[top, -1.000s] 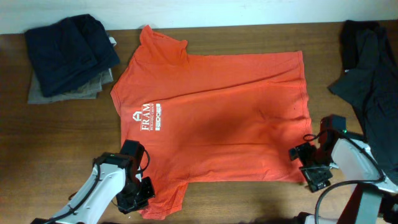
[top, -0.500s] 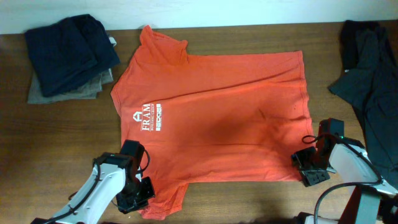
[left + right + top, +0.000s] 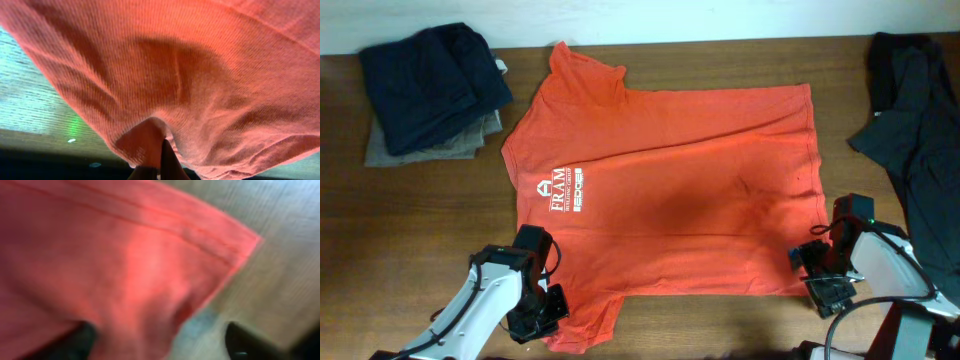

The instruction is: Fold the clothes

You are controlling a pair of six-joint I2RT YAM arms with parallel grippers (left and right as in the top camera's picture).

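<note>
The red-orange short-sleeved cotton T-shirt (image 3: 670,190) lies spread flat mid-frame on the brown wooden table (image 3: 420,220). At lower left, the left gripper (image 3: 542,310) pinches the sleeve. At lower right, the right gripper (image 3: 817,275) gapes astride the hem corner. This looks like the grasping step: the right must close on that corner before both lift the edge to fold.

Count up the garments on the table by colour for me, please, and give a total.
Red-orange T-shirt: 1
Navy folded garment: 1
Grey-tan folded garment beneath the navy one: 1
Black garment heap at the right edge: 1, as far as can be told
Total: 4
</note>
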